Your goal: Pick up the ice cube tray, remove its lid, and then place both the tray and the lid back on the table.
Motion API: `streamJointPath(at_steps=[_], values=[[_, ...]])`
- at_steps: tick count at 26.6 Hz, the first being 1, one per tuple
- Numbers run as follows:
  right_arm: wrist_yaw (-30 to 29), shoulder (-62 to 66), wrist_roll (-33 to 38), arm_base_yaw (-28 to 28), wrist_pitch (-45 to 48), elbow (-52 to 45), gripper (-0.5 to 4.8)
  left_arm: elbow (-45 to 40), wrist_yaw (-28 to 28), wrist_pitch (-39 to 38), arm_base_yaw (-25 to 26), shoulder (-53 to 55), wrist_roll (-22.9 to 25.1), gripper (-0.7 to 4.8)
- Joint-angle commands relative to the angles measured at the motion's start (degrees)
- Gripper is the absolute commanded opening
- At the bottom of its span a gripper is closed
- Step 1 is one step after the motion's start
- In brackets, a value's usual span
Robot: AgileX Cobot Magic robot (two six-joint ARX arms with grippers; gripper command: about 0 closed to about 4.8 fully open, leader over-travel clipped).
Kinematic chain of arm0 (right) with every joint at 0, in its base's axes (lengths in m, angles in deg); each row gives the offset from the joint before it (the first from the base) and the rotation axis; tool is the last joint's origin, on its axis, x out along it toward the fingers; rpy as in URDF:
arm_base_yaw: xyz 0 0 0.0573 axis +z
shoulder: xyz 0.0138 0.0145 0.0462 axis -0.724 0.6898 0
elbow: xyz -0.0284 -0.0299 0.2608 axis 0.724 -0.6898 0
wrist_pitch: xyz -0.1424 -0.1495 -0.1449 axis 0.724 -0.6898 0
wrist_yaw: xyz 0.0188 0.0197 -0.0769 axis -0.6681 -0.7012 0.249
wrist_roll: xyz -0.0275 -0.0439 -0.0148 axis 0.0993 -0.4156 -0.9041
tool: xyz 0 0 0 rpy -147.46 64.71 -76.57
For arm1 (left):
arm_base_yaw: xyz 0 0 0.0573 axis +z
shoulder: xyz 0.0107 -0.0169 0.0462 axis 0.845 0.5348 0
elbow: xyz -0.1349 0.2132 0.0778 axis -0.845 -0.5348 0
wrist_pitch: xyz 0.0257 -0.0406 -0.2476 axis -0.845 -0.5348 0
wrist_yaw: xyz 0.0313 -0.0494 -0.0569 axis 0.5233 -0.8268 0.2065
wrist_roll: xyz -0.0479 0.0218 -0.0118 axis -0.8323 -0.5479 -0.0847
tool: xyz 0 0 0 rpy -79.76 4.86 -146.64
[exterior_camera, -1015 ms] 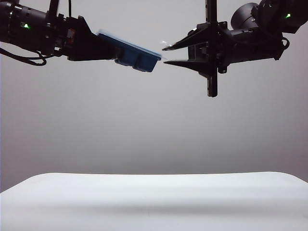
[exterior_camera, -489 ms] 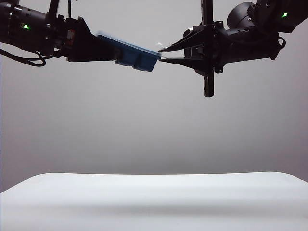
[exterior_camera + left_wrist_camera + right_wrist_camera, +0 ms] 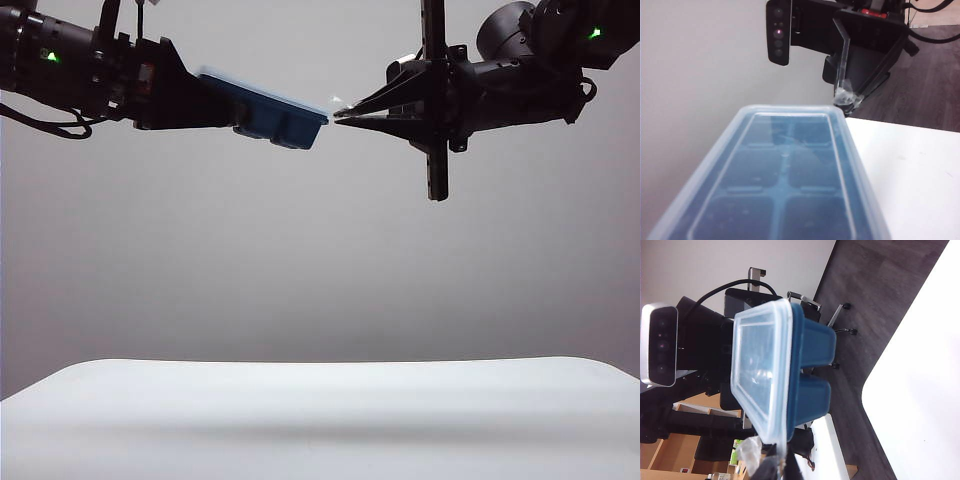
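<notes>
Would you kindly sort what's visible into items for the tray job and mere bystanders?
Job:
- ice cube tray, held aloft by left claw
- lid, on the tray
- right claw, shut at the lid's corner
- table

Bystanders:
- wooden shelving
- dark floor

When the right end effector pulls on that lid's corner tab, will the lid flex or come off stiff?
The lid looks thin and translucent, so it will probably bend and peel from the pinched corner first. Its lip wraps the ice cube tray rim, so it may resist, then pop. The right end effector would grip little, so slipping seems possible.

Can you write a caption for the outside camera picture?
Left claw holds the lidded ice cube tray high above the table; right claw is shut just short of the lid corner.
</notes>
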Motion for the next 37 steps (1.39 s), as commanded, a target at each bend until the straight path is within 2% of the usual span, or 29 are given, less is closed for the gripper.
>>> streamJointPath(at_steps=[1, 3, 4, 5, 6, 13, 15, 21, 32, 33, 35, 37], values=[[0.5, -0.3, 0.0, 0.4, 1.7, 0.4, -0.07, 0.2, -1.6, -0.5, -0.3, -0.1, -0.1, 1.78], [0.7, -0.3, 0.0, 0.4, 1.7, 0.3, 0.03, 0.2, -2.1, -0.5, -0.3, -0.1, -0.1, 1.78], [0.8, -0.3, 0.0, 0.4, 1.9, 0.3, 0.23, 0.2, -2.0, -0.5, -0.3, -0.1, -0.1, 1.78], [0.8, -0.3, 0.2, 0.4, 2.3, 0.3, 0.70, 0.2, -2.1, -0.6, -0.3, -0.1, -0.1, 1.78], [0.8, -0.3, 0.5, 0.4, 2.5, 0.3, 0.77, 0.2, -2.1, -0.5, -0.3, -0.1, -0.1, 1.78], [0.0, -0.3, 1.6, 0.4, 3.0, 0.3, 0.76, 0.2, -1.7, -0.5, -0.3, -0.1, 0.2, 1.78], [-0.1, -0.3, 1.6, 0.4, 2.9, 0.3, 0.76, 0.2, 0.8, -0.5, -0.3, -0.1, 0.9, 1.78], [-0.1, -0.3, 1.6, 0.4, 2.7, 0.3, 0.76, 0.2, 2.1, 0.1, -0.3, -0.1, 2.9, 1.78], [0.6, -0.3, 1.3, 0.4, 2.7, 0.3, 0.76, 0.2, 1.8, 2.8, -0.3, -0.1, 2.3, 1.78], [0.7, -0.3, 1.3, 0.4, 2.7, 0.3, 0.68, 0.2, 1.7, 3.0, -0.3, -0.1, 2.2, 1.78], [1.1, -0.3, 1.2, 0.4, 2.8, 0.3, 0.05, 0.2, 1.6, 2.6, -0.3, -0.1, 2.3, 1.78], [1.2, -0.3, 1.0, 0.4, 2.9, 0.3, -0.07, 0.2, 1.3, 2.0, -0.3, -0.1, 2.3, 1.78]])
